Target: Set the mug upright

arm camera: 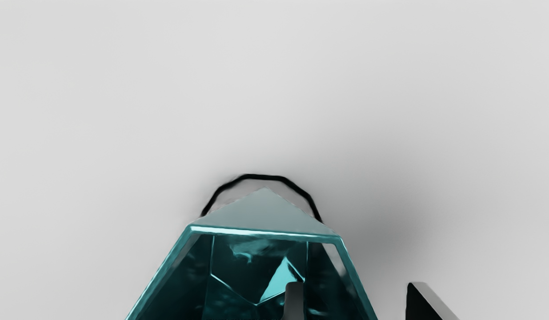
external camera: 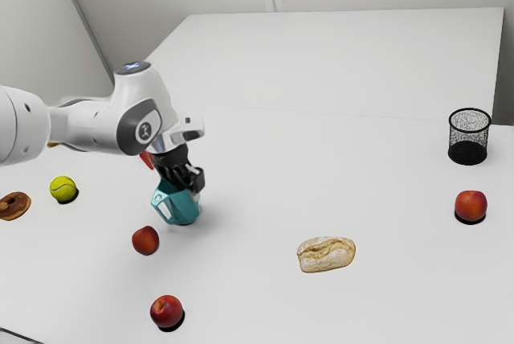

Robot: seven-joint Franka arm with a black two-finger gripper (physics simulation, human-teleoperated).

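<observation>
Plainly, gripper (external camera: 187, 184) astride mug rim (arm camera: 265, 232)

Tennis ball (external camera: 62, 188) near doughnut (external camera: 22, 202); bread (external camera: 327, 254) on white table (external camera: 385, 304); red fruit (external camera: 471, 205) near mesh bin (external camera: 468, 151).

Bright, diffuse light washes the white tabletop (external camera: 385, 175) | dark shadow hugs the tennis ball (external camera: 63, 188) | glints streak the teal mug (arm camera: 238, 253) | soft gray shadow spreads beside it
</observation>
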